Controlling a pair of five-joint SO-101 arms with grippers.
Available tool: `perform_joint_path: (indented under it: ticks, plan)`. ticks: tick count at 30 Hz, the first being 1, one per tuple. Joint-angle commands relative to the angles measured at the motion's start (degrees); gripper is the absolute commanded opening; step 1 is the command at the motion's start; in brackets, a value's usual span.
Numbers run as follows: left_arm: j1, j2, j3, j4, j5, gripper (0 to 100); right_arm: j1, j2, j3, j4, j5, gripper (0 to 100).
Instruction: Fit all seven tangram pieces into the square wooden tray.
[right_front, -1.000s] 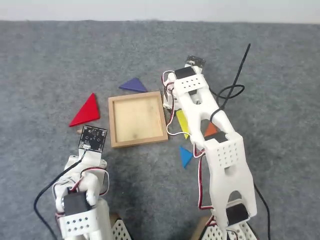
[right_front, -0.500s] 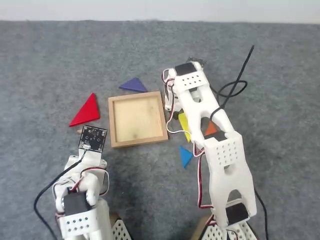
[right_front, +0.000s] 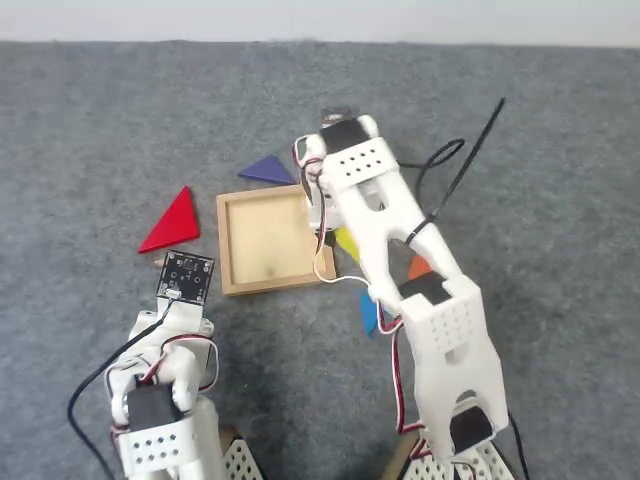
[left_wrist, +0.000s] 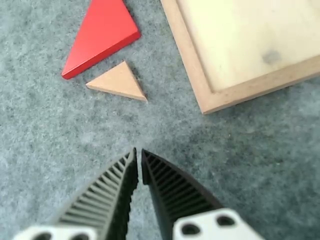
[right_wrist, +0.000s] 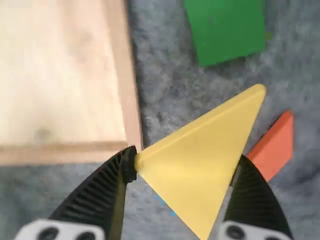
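My right gripper (right_wrist: 187, 165) is shut on a yellow triangle (right_wrist: 200, 160), holding it just above the carpet beside the wooden tray's (right_wrist: 131, 90) right rim. From above, a sliver of the yellow triangle (right_front: 347, 243) shows under the right arm next to the tray (right_front: 275, 281). My left gripper (left_wrist: 138, 152) is shut and empty, low over the carpet in front of the tray's (left_wrist: 200, 90) near-left corner. A red triangle (left_wrist: 102, 35) and a small tan triangle (left_wrist: 117, 82) lie just beyond it. The tray's floor holds no pieces.
A green piece (right_wrist: 227, 30) and an orange piece (right_wrist: 272, 145) lie right of the tray. A blue triangle (right_front: 368, 312) lies on the carpet near the right arm. A dark purple triangle (right_front: 268, 170) lies behind the tray, the red triangle (right_front: 174, 222) to its left.
The right arm has swung left toward the tray, carrying the yellow triangle closer to the tray's right rim. The left arm has kept still.
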Motion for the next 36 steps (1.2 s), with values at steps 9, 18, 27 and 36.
perform_joint_path:
  ticks: [9, 18, 27, 36]
  plan:
    - [-0.1, -1.1, -0.7, 0.4, 0.5, 1, -8.7, -5.1, -0.7, -12.6, 44.9, 18.4]
    - [-0.1, -1.1, -0.7, 0.4, 0.5, 1, -14.3, 3.8, -1.1, -29.3, 64.3, 18.4]
    - [-0.1, -1.1, -0.7, 0.4, 0.5, 1, -14.1, 4.4, -1.1, -22.9, 76.4, 18.6]
    - [-0.1, -1.1, -0.7, 0.4, 0.5, 1, -13.1, 7.3, -1.1, -20.7, 83.1, 20.9]
